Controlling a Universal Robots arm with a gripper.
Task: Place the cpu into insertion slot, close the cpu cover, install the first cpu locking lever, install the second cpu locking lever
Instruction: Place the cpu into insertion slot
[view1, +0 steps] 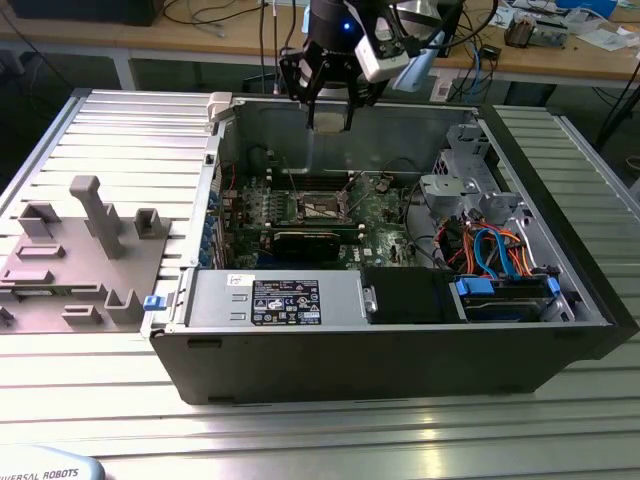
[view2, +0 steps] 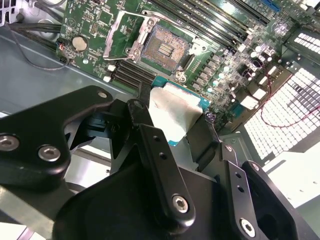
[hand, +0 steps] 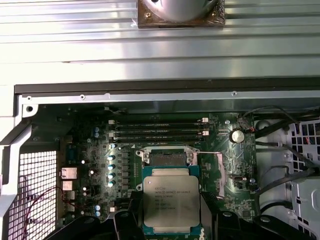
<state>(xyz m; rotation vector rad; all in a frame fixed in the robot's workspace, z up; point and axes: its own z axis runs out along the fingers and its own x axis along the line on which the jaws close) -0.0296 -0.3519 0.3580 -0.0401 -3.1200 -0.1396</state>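
The small flat square cpu with a silver-grey metal top (hand: 171, 200) is pinched at two opposite edges by the black gripper (view1: 328, 121). The gripper hangs pointing down above the open grey computer case (view1: 400, 360). Under it, on the green circuit board (hand: 85, 150), the square insertion slot (view2: 165, 48) lies uncovered, with the thin silvery cpu cover (view2: 122, 35) swung open beside it.

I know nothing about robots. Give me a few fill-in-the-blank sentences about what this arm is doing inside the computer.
1. The gripper is ____ on the cpu, holding it above the green board.
2. The insertion slot is ____, with no chip seated in it.
3. The cpu cover is flipped ____, leaving the slot uncovered.

Missing words: shut; empty; open.
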